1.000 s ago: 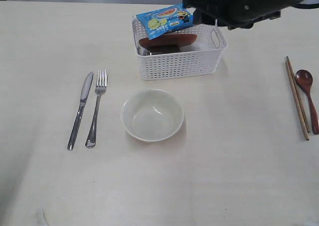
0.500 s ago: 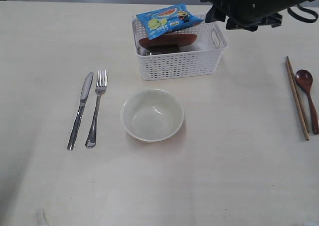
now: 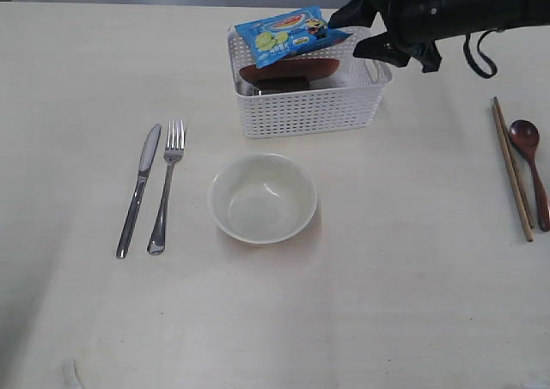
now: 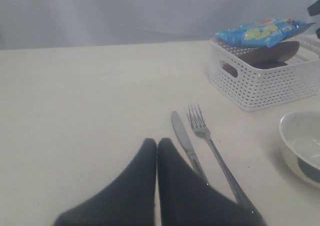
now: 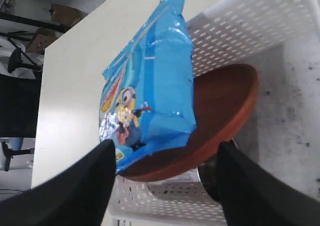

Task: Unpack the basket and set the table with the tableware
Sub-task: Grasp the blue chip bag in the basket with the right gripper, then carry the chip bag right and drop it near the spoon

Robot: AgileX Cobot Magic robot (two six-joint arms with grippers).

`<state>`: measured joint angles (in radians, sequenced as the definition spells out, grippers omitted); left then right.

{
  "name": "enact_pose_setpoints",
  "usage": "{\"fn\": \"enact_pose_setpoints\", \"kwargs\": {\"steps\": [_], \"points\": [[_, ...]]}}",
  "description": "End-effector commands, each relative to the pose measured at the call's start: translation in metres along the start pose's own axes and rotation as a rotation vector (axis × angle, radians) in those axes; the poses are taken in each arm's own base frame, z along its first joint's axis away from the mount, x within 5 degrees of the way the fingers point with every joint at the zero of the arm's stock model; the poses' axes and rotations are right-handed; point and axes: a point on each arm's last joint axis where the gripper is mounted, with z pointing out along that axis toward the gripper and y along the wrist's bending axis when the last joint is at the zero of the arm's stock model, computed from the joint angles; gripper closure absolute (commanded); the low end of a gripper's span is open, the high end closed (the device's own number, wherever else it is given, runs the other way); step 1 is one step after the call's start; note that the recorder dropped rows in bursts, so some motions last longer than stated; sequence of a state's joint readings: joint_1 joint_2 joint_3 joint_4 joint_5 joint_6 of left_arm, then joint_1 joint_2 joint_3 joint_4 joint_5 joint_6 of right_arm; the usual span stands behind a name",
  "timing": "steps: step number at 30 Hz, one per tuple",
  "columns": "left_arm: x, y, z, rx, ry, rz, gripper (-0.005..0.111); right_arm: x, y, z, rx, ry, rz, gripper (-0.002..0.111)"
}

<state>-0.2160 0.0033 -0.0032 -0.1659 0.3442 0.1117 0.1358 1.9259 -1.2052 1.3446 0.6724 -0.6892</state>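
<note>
Your left gripper [image 4: 157,153] sits well above the table, fingers pressed together on nothing, so just leave it there. On the left of the exterior frame the steel knife [image 3: 139,190] and steel fork [image 3: 165,185] are laid out on the big cream-white tabletop [image 3: 412,303], with the pale cream bowl [image 3: 263,197] at centre.

Upper centre is the white perforated plastic basket [image 3: 309,110], and that's where the work is. The small round brown plate [image 3: 292,68] leans tilted inside it, with the blue snack packet [image 3: 288,33] lying on top. Your right gripper [image 3: 348,37] hangs at the basket's right end, fingers spread wide and holding nothing.

I'd aim for the near end of the packet, close gently and lift slowly, so the packet comes off the plate first. The wooden chopsticks [image 3: 512,170] and dark red-brown spoon [image 3: 522,136] lie at far right.
</note>
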Motion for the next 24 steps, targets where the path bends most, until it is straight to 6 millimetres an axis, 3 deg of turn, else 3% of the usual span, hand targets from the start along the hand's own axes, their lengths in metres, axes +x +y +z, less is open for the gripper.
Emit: {"fn": "enact_pose_setpoints", "kwargs": {"steps": [1,7,10,14,19,24], "points": [[0.001,0.0,0.0,0.005,-0.001,-0.001,0.107,-0.001,-0.009,0.013,-0.072,-0.006,0.038,0.052],[0.001,0.0,0.0,0.005,-0.001,-0.001,0.107,-0.004,-0.012,0.022,-0.145,-0.047,0.071,0.055],[0.001,0.0,0.0,0.005,-0.001,-0.001,0.107,-0.005,-0.014,0.022,-0.127,-0.065,0.047,0.073],[0.001,0.0,0.0,0.005,-0.001,-0.001,0.107,-0.004,-0.011,0.021,-0.145,-0.056,0.012,0.108],[0.001,0.0,0.0,0.005,-0.001,0.002,0.107,-0.006,0.004,0.011,-0.216,-0.061,-0.01,0.109],[0.001,0.0,0.0,0.005,-0.001,0.002,0.107,-0.018,0.031,-0.026,-0.25,-0.153,-0.092,0.109]]}}
